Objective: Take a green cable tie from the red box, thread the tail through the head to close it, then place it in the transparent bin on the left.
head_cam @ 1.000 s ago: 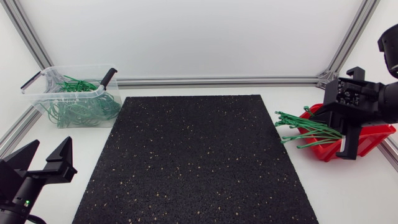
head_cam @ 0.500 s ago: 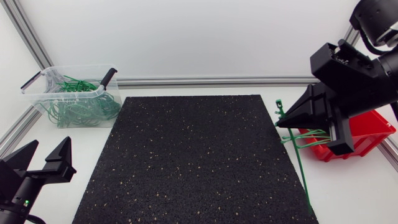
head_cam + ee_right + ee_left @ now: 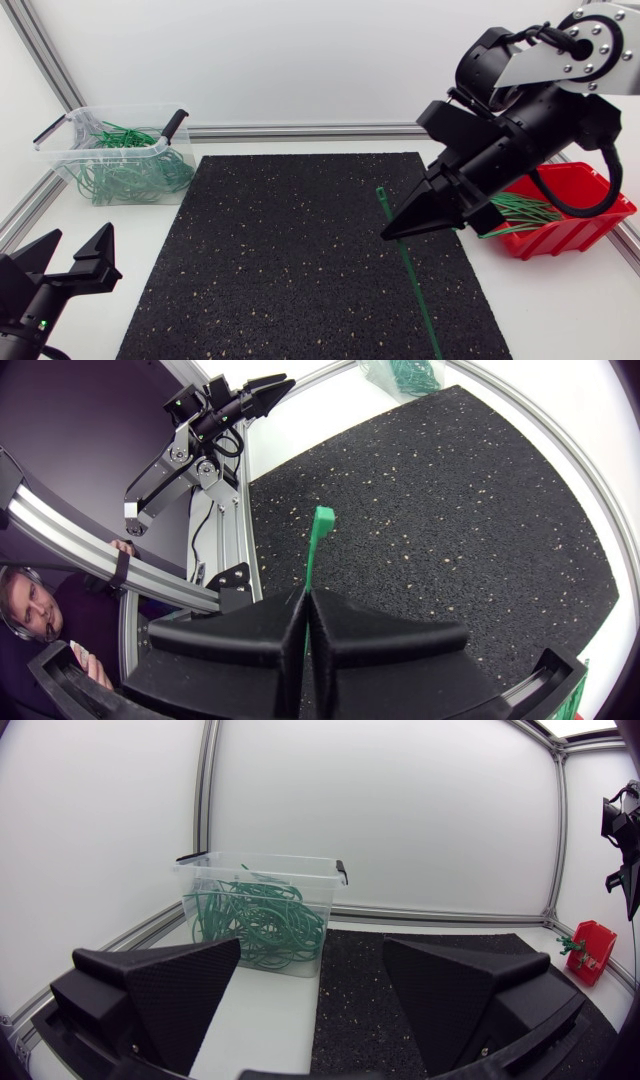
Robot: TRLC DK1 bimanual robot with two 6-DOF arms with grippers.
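The left gripper (image 3: 78, 242) sits at the front left corner of the tabletop (image 3: 560, 300), its fingers wide apart with nothing between them. Behind it, at the back left corner, the transparent bin (image 3: 60, 152) holds a heap of looped green ties (image 3: 135, 168). The black mat (image 3: 290, 250) covers the tabletop's middle. Above the mat's right part hangs the right gripper (image 3: 392, 232), fingers pressed together on one green cable tie (image 3: 418, 295). The tie's head stands just past the fingertips and its tail slants towards the mat's front right corner. The red box (image 3: 560, 238) lies by the right edge, loose green ties (image 3: 522, 208) inside.
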